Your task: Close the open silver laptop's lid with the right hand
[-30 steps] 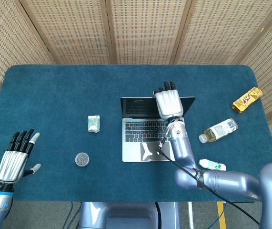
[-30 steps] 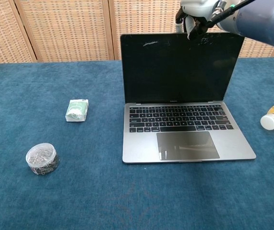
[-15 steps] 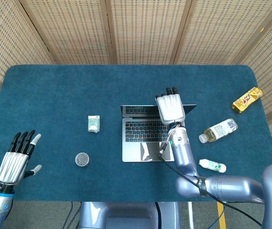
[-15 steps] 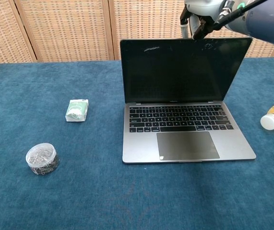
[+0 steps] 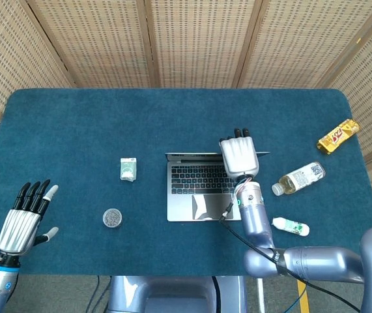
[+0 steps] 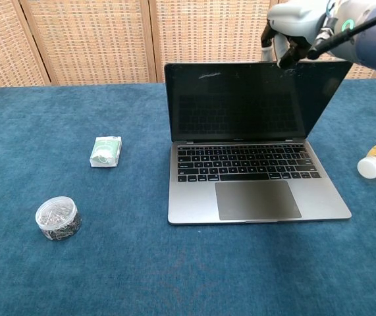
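Resting on the top edge of the lid, the right hand [image 5: 240,156] curls its dark fingertips [image 6: 286,58] over the rim — it presses the lid but does not grasp it. The silver laptop [image 6: 253,172] sits at the middle of the table, its smooth black screen nearly upright behind the keyboard, not yet closed. The left hand [image 5: 24,218] hovers at the near left, fingers apart, holding nothing. The table [image 5: 81,124] has a blue, felt-like cloth — soft and matte.
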Robot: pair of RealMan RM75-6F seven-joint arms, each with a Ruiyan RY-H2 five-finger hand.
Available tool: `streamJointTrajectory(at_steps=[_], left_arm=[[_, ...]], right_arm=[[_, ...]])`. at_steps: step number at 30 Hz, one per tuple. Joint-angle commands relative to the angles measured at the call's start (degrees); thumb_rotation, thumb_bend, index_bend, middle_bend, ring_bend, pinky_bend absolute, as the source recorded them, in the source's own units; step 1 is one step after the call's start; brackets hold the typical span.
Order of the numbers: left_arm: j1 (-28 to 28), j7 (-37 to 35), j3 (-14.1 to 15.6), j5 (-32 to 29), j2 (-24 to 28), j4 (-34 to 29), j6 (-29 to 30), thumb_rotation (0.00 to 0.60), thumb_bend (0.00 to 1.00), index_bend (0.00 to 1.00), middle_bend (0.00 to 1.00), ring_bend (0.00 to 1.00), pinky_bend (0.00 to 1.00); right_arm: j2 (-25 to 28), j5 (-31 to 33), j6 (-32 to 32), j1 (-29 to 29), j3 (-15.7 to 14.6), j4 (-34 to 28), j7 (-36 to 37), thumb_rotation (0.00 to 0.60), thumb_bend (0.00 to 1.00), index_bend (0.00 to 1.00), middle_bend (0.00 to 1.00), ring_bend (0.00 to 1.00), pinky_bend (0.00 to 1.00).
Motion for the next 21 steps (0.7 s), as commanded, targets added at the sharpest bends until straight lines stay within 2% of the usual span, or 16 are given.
streamJointTrajectory(at_steps=[1, 21], left_arm=[[0.0, -0.1, 0.0, 0.1, 0.0, 0.0, 0.0, 0.600, 0.00, 0.00, 0.00, 0.00, 0.00], [0.0, 0.4, 0.7, 1.4, -0.2, 0.0, 0.1, 0.600, 0.00, 0.00, 0.00, 0.00, 0.00]], right_arm=[[0.1, 0.5, 1.3, -0.9, -0.6, -1.0, -0.5, 0.600, 1.00, 0.48, 0.49, 0.21, 0.19], [1.6, -2.8, 9.4, -6.3, -3.6, -12.4, 0.1, 0.600, 1.00, 0.48, 0.49, 0.21, 0.20]])
